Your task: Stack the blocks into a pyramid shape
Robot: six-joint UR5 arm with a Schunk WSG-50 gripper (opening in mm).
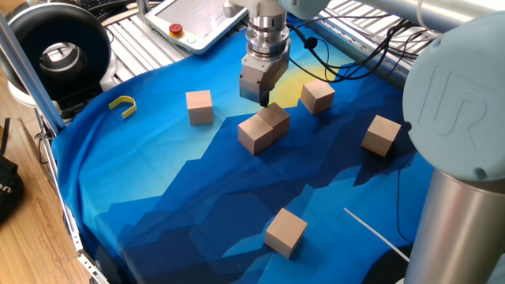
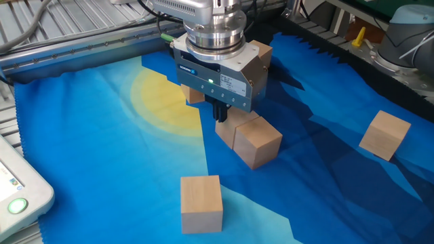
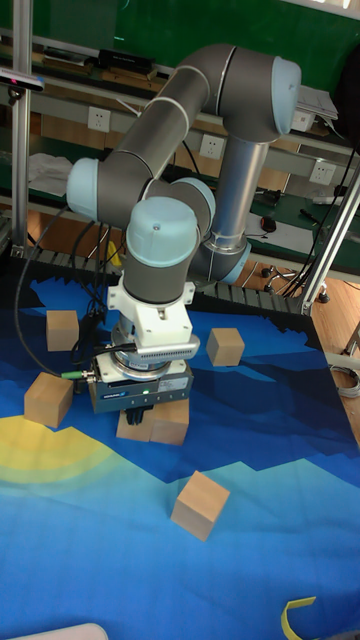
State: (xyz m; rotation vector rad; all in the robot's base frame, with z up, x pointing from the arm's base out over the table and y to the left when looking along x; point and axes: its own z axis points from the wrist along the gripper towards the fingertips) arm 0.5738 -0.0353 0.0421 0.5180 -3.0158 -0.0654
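We see a silver-grey tubular robot arm [image 3: 235, 170] with rounded pale blue-grey joint caps, one of which carries an embossed "UR" mark in one fixed view. At its wrist sits a ribbed, polished metal ring above a boxy grey claw body bearing a small blue label, some fine print and a lit green dot, with short dark fingers [image 2: 219, 110] under it. Black cables [image 3: 40, 300] loop from the wrist region, and one plugs into the side of the claw body through a green-tipped connector.
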